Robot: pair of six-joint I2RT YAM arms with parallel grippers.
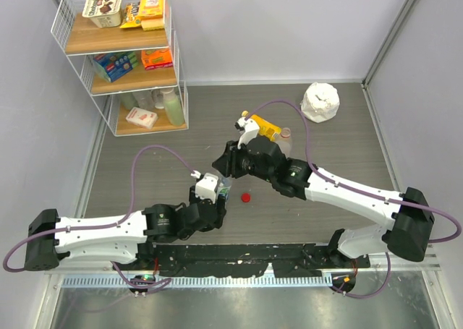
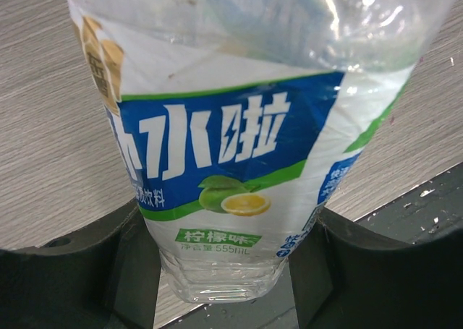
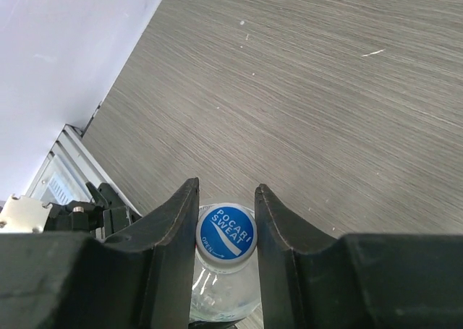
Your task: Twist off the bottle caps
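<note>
My left gripper is shut on the lower body of a clear bottle with a blue-white label; both fingers press its sides. From above, my right gripper is shut on this bottle's cap, which is white-rimmed with a blue printed top. In the top view the two grippers meet mid-table, left below right. A loose red cap lies on the table just to their right. A yellow-orange bottle lies and a clear bottle stands behind the right arm, partly hidden.
A white wire shelf with snacks and bottles fills the back left corner. A crumpled white bag sits at the back right. A black rail runs along the near table edge.
</note>
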